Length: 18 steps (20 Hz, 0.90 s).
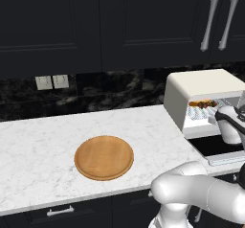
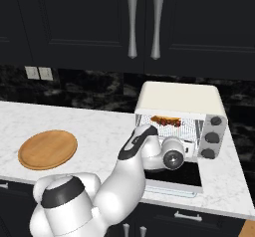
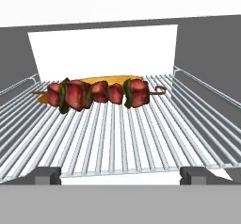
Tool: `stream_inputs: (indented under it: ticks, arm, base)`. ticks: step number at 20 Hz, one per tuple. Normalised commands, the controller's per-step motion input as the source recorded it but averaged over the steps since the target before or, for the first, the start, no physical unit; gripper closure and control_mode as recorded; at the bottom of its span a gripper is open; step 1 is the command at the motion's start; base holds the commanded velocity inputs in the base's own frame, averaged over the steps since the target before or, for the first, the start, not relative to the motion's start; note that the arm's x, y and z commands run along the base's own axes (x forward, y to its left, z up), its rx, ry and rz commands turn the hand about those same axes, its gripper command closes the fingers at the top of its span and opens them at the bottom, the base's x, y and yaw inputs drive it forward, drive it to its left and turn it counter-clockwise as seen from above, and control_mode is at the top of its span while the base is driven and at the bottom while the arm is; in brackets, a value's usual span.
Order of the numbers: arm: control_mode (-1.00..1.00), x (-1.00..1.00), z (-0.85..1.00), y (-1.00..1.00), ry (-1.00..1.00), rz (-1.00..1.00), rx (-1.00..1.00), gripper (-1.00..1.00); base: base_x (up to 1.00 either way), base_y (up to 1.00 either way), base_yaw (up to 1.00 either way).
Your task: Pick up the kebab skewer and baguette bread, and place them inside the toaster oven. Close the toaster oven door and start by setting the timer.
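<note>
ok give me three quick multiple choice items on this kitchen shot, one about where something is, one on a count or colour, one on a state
1. Where does the kebab skewer lie?
A. on the round wooden board
B. on the wire rack inside the toaster oven
C. on the counter beside the oven

2. How many round knobs show on the toaster oven front?
A. one
B. three
C. five

3. How does the toaster oven door stand?
A. folded down open
B. shut
C. taken off

Key: 1 B, the hand view shows the skewer lying on the wire rack with the baguette bread just behind it; 2 B, three dark knobs stack down the right side; 3 A, the dark glass panel lies flat in front of the oven, with the open gripper at the mouth.
</note>
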Motion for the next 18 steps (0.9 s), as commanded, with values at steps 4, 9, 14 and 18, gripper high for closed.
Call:
stream_inputs:
  ticks: [4,9,14,18]
  arm:
    - [-1.0,0.14,0.0,0.01,0.0,0.0,0.0,-1.0]
    - [-1.0,0.15,0.0,0.03,0.0,0.0,0.0,-1.0]
    - [-1.0,0.14,0.0,0.04,0.0,0.0,0.0,-1.0]
    - [-1.0,0.13,0.0,0.04,0.0,0.0,0.0,-1.0]
  base:
    - [0.0,0.0,0.0]
    - [0.0,0.0,0.0]
    - [0.0,0.0,0.0]
    - [0.0,0.0,0.0]
